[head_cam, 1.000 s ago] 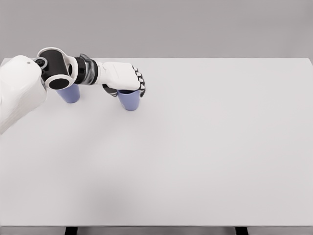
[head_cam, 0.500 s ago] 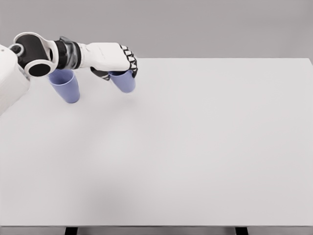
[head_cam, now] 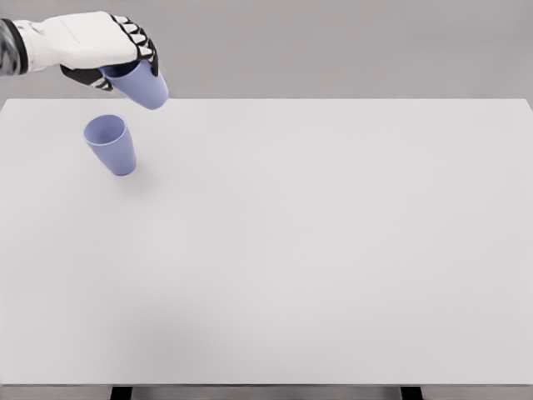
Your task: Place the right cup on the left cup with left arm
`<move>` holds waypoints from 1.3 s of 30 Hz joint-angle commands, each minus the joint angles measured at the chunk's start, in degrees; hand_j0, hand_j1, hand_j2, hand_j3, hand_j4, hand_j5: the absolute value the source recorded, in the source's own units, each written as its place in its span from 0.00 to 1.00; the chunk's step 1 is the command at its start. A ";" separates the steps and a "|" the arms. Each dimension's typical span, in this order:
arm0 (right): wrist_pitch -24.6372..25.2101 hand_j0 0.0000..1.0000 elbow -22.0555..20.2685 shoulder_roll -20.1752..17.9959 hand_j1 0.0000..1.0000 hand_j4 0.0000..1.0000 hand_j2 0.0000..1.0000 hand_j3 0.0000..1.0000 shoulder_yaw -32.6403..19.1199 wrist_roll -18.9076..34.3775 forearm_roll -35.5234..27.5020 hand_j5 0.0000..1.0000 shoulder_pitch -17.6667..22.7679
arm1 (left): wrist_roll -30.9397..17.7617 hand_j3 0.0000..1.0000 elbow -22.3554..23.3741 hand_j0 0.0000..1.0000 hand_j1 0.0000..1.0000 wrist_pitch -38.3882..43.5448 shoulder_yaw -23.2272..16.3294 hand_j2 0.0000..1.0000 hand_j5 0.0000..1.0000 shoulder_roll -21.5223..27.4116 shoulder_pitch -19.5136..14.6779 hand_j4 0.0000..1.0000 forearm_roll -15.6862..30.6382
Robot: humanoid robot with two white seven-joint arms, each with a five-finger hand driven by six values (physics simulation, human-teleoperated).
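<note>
1. The left hand (head_cam: 87, 46) enters from the upper left corner, and only the hand and a bit of the wrist are visible.
2. Its fingers (head_cam: 137, 37) are curled around a lilac cup, the held cup (head_cam: 141, 83), gripping it near the rim.
3. The held cup is off the bench (head_cam: 333, 250), tilted so that its closed base points down and to the right, while its rim is tucked under the palm.
4. The standing cup (head_cam: 111, 144) serves as the landmark: it rests upright on the bench near the far left corner, mouth open upward, nothing visible inside it.
5. The held cup is above and slightly to the right of the standing cup, apart from it with clear space between them.
6. The left hand is above the standing cup and a little behind it, over the bench's far edge, against the grey backdrop.
7. To the right of the standing cup the white bench top stretches wide to its far right edge.
8. Below the near edge of the bench, well away from the standing cup, two dark leg tops (head_cam: 122, 392) can be seen.
9. A faint soft shadow lies on the bench in front of the standing cup, toward the near edge.
</note>
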 commanded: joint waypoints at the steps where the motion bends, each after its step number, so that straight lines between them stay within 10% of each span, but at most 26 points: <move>1: -0.02 1.00 -0.01 -0.01 1.00 1.00 1.00 1.00 -0.01 0.00 -0.04 1.00 0.00 | 0.07 0.56 -0.01 0.56 0.56 0.19 0.59 0.56 0.56 1.77 0.00 0.56 0.40; 39: -0.02 1.00 -0.01 -0.01 1.00 1.00 1.00 1.00 -0.01 0.00 -0.04 1.00 0.00 | 0.07 0.57 -1.59 0.57 0.57 0.19 0.41 0.57 0.57 8.54 5.36 0.57 0.31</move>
